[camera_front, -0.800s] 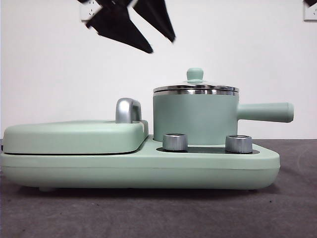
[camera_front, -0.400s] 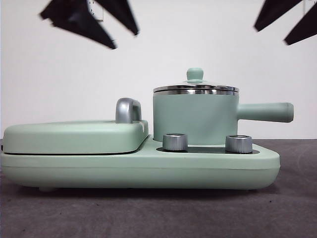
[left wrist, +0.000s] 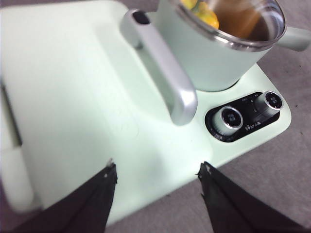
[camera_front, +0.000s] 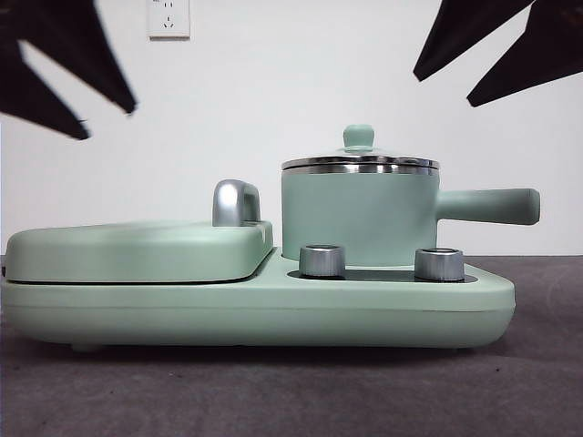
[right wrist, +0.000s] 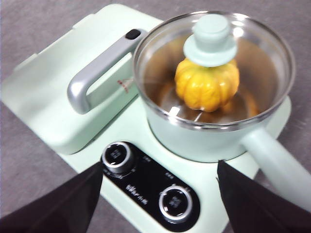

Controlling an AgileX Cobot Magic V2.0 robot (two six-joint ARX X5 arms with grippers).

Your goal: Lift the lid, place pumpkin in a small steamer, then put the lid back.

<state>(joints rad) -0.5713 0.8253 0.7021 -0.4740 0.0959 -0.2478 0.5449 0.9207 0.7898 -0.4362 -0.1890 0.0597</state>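
The steamer [camera_front: 360,217] stands right of centre in the front view, on the right half of a mint-green cooker [camera_front: 255,305], its long handle pointing toward the right edge of the frame. The lid [camera_front: 360,160] sits closed on the steamer's rim, knob upward. Through the glass in the right wrist view, the pumpkin [right wrist: 206,87] lies inside the steamer, directly under the lid's knob; the left wrist view shows only a yellow sliver of it at the pot's rim. The griddle cover [camera_front: 137,250] fills the lower left of the front view, with its chrome handle [camera_front: 235,202] just left of the steamer. Two steel dials [camera_front: 322,260] stand in front of the pot. The left gripper [left wrist: 158,170] hangs over the griddle cover, jaws spread wide and holding nothing. The right gripper [right wrist: 160,174] hangs above the dial panel, near the steamer, jaws likewise wide apart and empty. In the front view both grippers show as dark points in the upper corners.
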